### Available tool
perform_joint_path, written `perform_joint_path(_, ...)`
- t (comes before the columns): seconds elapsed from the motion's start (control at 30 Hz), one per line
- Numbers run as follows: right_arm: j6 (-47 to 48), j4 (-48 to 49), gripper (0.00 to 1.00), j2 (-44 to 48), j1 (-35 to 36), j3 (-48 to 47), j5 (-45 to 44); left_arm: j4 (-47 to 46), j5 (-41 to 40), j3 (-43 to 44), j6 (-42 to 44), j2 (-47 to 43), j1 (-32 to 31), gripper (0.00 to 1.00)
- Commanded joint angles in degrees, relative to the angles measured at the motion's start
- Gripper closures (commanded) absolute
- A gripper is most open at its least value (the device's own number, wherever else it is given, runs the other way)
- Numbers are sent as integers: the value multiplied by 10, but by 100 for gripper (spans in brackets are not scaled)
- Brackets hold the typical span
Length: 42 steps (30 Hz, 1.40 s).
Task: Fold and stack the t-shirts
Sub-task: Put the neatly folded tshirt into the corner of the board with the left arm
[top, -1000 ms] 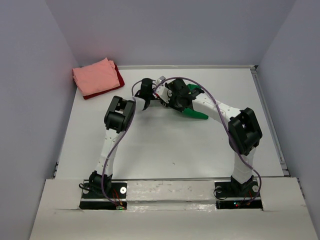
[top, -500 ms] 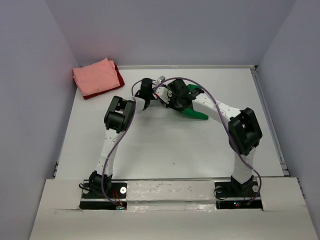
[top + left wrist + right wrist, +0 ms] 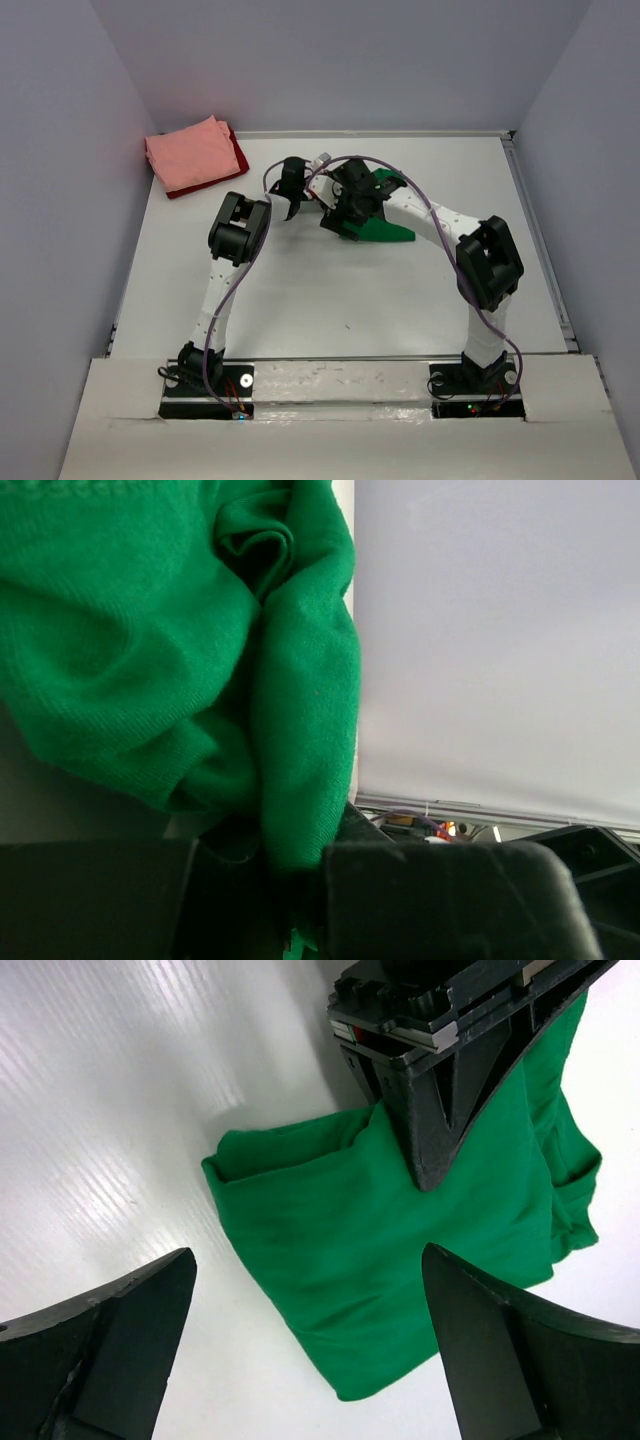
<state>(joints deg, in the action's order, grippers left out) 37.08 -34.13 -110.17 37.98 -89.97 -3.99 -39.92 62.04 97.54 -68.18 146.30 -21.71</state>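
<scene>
The pink tee [image 3: 190, 152] sits on the dark red tee [image 3: 239, 158], apparently folded. The green tee [image 3: 400, 1260] lies bunched below the right gripper [image 3: 310, 1360], jaws wide open, and the left gripper [image 3: 425, 1172] jaws pinch it, fold and stack not yet done.

Plain bright green t-shirt [image 3: 383, 231], plain salmon pink t-shirt [image 3: 190, 152], dark red t-shirt [image 3: 239, 157], table [image 3: 330, 295] was white, walls [image 3: 330, 60] were pale lilac-grey, arms [image 3: 212, 300] were white with black joints, cable [image 3: 352, 156] was purple.

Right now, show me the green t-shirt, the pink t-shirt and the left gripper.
green t-shirt [image 3: 380, 1260], right wrist view, middle of cloth
pink t-shirt [image 3: 190, 155], top view, upper face
left gripper [image 3: 428, 1165], right wrist view, pinched fingertips
</scene>
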Motion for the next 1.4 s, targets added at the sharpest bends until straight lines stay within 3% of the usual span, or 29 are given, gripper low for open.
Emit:
perform_joint_path(0.0,-44,-28,0,39,5,-48,67,11,10,4,31,-58,-3,100)
perform_joint_path(0.1,-68,-49,0,54,-11,-80,92,10,12,0,40,-69,-1,100)
perform_joint_path(0.3,-77,-17,0,87,-56,-64,43,12,17,-16,61,-97,-1,100)
perform_joint_path(0.43,-104,-16,0,108,-125,-78,50,18,19,-19,72,-109,2,100)
perform_joint_path(0.63,-96,-1,0,131,-168,-44,22,101,7,-16,141,-132,10,100)
perform_joint_path(1.03,-96,8,0,157,-179,-13,35,268,-38,-36,317,-199,48,100)
perform_joint_path(1.37,-90,8,0,162,-179,10,54,359,-68,-31,408,-215,99,100)
